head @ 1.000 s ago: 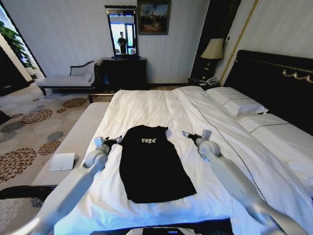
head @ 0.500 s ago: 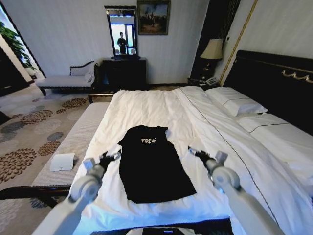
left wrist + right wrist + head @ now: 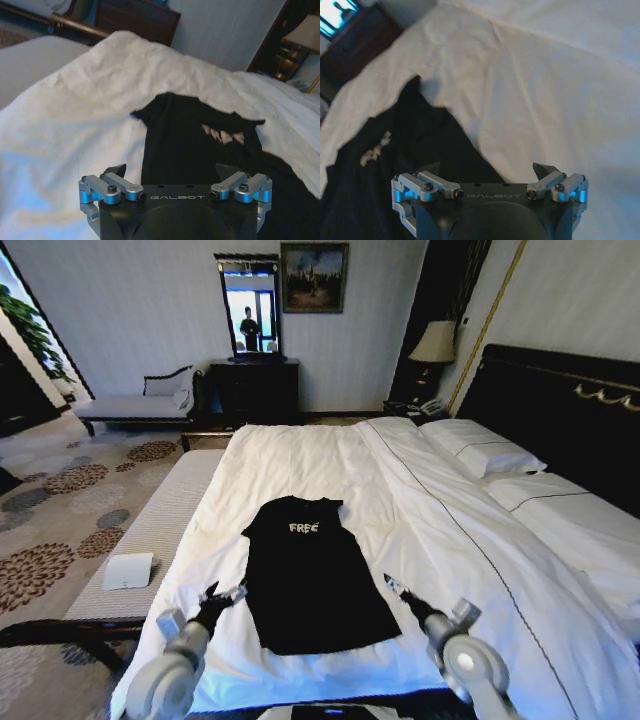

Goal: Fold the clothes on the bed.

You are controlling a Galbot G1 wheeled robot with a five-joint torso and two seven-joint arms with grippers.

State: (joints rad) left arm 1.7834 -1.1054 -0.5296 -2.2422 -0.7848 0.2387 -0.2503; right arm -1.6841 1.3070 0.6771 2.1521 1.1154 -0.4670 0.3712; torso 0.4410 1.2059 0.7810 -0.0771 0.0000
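Left gripper (image 3: pixel 222 597), head view, lower left of frame: fingers spread, empty, just beside the shirt's left side edge. Right gripper (image 3: pixel 398 590), lower centre-right: spread, empty, beside the opposite side edge. Black T-shirt (image 3: pixel 310 575) lies at frame centre on the bed (image 3: pixel 300 455), sleeves apparently tucked in, body at full length; judged partly folded, lengthwise fold outstanding. Left wrist view: fingers apart over white bedding, shirt just beyond. Right wrist view: fingers apart, straddling the shirt's edge.
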